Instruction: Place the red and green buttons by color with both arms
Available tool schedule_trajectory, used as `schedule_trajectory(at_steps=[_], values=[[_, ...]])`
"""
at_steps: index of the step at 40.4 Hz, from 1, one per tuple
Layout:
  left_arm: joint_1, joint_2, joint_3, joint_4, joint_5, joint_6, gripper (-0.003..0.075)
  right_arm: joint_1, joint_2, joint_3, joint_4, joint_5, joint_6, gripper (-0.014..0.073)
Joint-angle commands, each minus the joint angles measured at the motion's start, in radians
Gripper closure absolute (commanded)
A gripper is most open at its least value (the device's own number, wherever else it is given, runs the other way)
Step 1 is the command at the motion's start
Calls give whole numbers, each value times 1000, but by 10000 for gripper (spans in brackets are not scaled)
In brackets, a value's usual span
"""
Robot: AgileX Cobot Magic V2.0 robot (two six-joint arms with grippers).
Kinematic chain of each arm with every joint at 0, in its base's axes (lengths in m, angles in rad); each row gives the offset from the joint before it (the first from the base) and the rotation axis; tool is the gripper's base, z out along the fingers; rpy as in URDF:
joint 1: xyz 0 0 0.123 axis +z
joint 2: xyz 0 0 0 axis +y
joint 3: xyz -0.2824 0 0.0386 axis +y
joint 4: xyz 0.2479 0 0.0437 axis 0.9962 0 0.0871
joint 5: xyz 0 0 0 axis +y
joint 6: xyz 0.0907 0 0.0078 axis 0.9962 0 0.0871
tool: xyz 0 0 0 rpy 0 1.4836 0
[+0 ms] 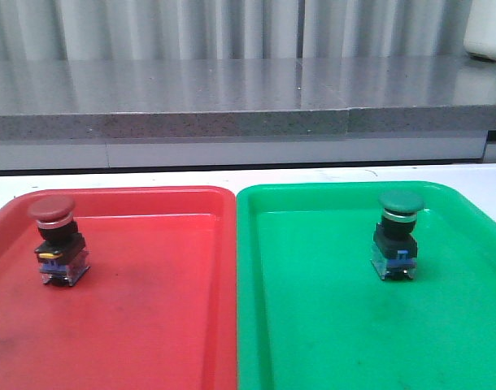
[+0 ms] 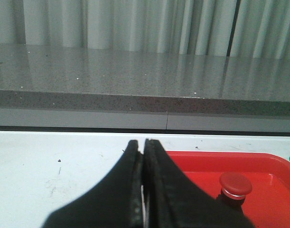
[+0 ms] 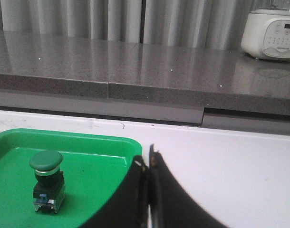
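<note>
The red button [image 1: 58, 239] stands upright in the red tray [image 1: 150, 325], near its far left corner. Upright in the green tray [image 1: 329, 325], toward the far right, is the green button [image 1: 398, 234]. Neither gripper shows in the front view. In the left wrist view my left gripper [image 2: 143, 145] is shut and empty, hanging over the white table at the red tray's [image 2: 202, 166] left rim, with the red button [image 2: 235, 186] off to one side. My right gripper [image 3: 148, 156] is shut and empty at the green tray's [image 3: 88, 156] right rim, apart from the green button [image 3: 47, 180].
The two trays lie side by side on a white table [image 1: 443, 173]. Behind it runs a raised grey stone counter [image 1: 232, 106] with a curtain at the back. A white appliance [image 3: 271, 33] stands on the counter at the far right.
</note>
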Motion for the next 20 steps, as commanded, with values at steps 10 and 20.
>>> schedule_trajectory(at_steps=[10,20], values=[[1,-17,24,-2,-85,-15,740,-30,-16,-8,-7,-92,-9,664],[1,-17,24,-2,-85,-15,740,-34,-16,-8,-7,-92,-9,664]])
